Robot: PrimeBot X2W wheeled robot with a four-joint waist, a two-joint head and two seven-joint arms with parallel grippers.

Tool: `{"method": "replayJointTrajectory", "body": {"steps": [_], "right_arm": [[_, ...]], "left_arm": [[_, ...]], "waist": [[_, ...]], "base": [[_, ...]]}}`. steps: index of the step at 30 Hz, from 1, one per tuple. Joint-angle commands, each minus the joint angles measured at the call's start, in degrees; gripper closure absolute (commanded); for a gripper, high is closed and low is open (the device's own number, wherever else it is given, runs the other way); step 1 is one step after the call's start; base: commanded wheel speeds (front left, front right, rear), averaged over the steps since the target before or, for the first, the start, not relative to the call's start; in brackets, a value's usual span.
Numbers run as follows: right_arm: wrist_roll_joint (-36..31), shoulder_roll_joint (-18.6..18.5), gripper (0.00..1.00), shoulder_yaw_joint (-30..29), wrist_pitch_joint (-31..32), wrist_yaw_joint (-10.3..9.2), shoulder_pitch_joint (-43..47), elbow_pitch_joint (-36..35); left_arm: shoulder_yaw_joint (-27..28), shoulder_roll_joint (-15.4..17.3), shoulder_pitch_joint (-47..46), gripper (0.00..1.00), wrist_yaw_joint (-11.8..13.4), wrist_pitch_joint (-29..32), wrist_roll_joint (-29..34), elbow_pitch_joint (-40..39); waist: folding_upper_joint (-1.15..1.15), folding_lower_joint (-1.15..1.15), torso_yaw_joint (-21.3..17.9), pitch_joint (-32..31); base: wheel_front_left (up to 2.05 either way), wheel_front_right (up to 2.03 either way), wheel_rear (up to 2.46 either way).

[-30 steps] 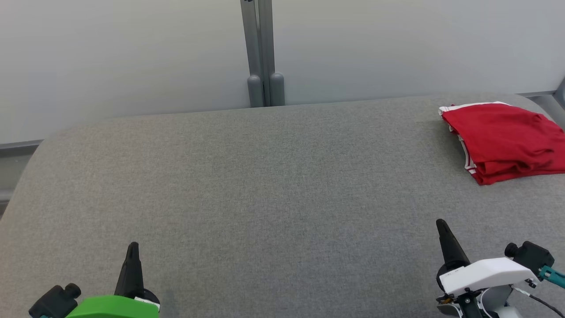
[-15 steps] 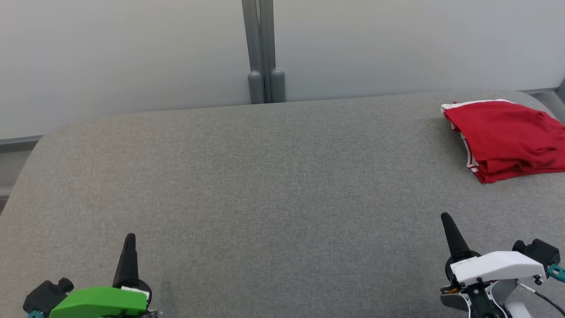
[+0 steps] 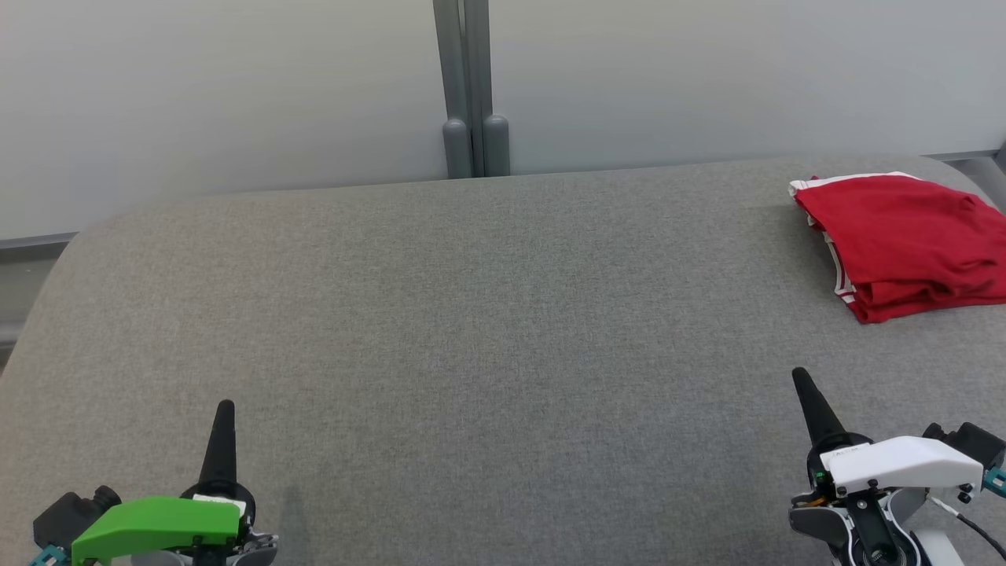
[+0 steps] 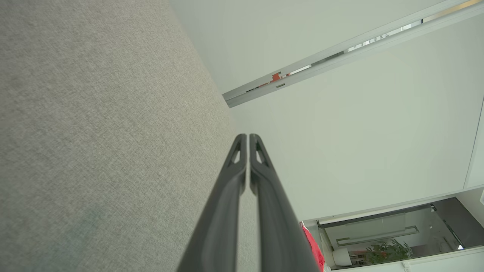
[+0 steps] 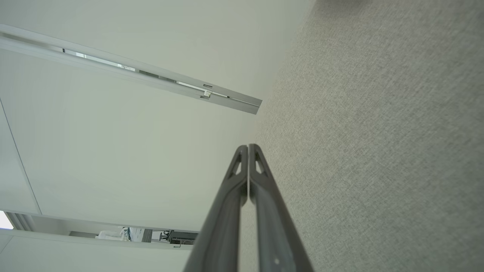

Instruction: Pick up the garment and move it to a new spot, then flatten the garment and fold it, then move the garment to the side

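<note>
A red garment (image 3: pixel 904 240) with white stripe trim lies folded at the far right of the grey fabric surface (image 3: pixel 471 330), partly cut off by the head view's right edge. A sliver of the garment (image 4: pixel 314 247) shows low in the left wrist view. My left gripper (image 3: pixel 225 410) sits at the lower left, shut, with nothing between its fingers (image 4: pixel 242 158). At the lower right my right gripper (image 3: pixel 802 377) is also shut and holds nothing, its fingers (image 5: pixel 247 162) pressed together. It is well short of the garment, nearer the front edge.
A pale wall with a grey vertical post (image 3: pixel 470 86) runs behind the surface. The surface's rounded left corner (image 3: pixel 71 251) drops off to a grey ledge. The broad middle of the grey fabric lies between the two grippers.
The camera has shifted slightly, so the whole scene sits a bit differently. Both grippers have moved higher in the head view, with their fingertips reaching a little further up; the garment has not been touched.
</note>
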Motion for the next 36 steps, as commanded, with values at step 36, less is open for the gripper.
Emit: {"method": "replayJointTrajectory", "body": {"steps": [36], "right_arm": [[16.13, 0.84, 1.0, -4.21, 4.81, -0.01, -3.14, 0.02]], "left_arm": [[2.94, -0.01, -5.23, 1.0, -1.93, 4.9, -17.58, 1.86]], "waist": [[0.0, 0.0, 0.5, 1.7]], "base": [[0.0, 0.0, 0.0]]}}
